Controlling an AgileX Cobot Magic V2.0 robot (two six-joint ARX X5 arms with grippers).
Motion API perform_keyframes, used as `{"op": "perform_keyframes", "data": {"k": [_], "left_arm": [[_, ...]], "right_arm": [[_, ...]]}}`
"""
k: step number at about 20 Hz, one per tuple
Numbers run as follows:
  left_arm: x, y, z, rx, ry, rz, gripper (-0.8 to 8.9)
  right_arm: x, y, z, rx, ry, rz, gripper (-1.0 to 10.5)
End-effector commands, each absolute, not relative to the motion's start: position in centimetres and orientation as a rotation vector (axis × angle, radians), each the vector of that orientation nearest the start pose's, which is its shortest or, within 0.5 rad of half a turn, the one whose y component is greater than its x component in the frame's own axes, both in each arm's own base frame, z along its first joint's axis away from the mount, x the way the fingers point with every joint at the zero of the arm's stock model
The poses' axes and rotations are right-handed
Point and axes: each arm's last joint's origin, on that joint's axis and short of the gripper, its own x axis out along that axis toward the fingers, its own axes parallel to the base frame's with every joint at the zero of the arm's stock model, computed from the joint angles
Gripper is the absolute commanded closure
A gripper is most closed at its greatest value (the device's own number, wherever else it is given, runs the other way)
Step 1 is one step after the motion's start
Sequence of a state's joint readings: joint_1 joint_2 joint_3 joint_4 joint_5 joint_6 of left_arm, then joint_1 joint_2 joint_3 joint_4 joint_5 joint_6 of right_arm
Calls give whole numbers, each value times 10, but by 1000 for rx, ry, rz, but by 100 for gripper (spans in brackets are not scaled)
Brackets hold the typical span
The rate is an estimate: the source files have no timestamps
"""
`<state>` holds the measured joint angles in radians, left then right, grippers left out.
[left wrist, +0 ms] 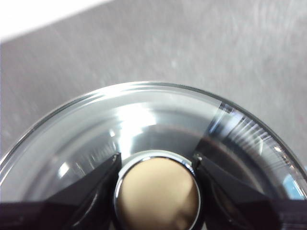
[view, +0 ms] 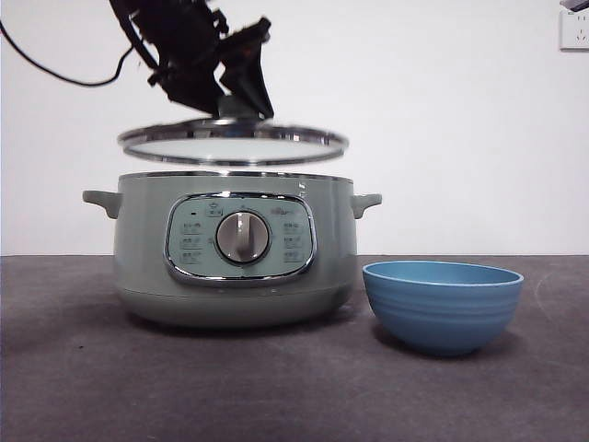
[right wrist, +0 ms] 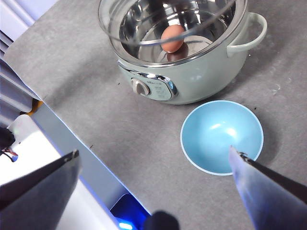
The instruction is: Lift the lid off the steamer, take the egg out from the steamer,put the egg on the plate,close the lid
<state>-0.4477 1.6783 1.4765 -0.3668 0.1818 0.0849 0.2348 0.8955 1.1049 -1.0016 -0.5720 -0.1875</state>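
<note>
The glass lid (view: 232, 145) hangs level a little above the pale green steamer (view: 235, 249). My left gripper (view: 225, 97) comes down from the top left and is shut on the lid's knob (left wrist: 158, 194), a jaw on each side of it. Inside the steamer's steel pot lies the brown egg (right wrist: 172, 38), seen through the lifted lid (right wrist: 144, 28). The blue plate (view: 443, 304) stands empty on the table just right of the steamer (right wrist: 192, 72). My right gripper (right wrist: 153, 165) hovers open high above the table, nearest the plate (right wrist: 222, 136), holding nothing.
A dark grey tabletop (view: 276, 387) runs under both vessels. The table's front edge (right wrist: 72, 143) with a white and blue-lit base below it shows in the right wrist view. A wall socket (view: 574, 28) sits at the far upper right.
</note>
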Motion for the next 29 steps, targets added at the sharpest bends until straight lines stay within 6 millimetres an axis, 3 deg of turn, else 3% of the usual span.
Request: {"op": "perform_keyframes", "data": {"k": [1, 9, 14, 21, 29], "left_arm": [[333, -166, 357, 135, 449, -640, 822], [301, -149, 403, 119, 345, -636, 822], [247, -123, 443, 114, 279, -618, 822], [162, -79, 477, 120, 226, -519, 822], [94, -44, 483, 131, 220, -428, 822]], "right_arm": [[141, 50, 356, -31, 703, 831, 380], [155, 54, 362, 3, 614, 815, 380], [188, 70, 359, 46, 573, 834, 380], [240, 135, 337, -5, 605, 858, 380], [300, 232, 335, -140, 627, 835, 383]]}}
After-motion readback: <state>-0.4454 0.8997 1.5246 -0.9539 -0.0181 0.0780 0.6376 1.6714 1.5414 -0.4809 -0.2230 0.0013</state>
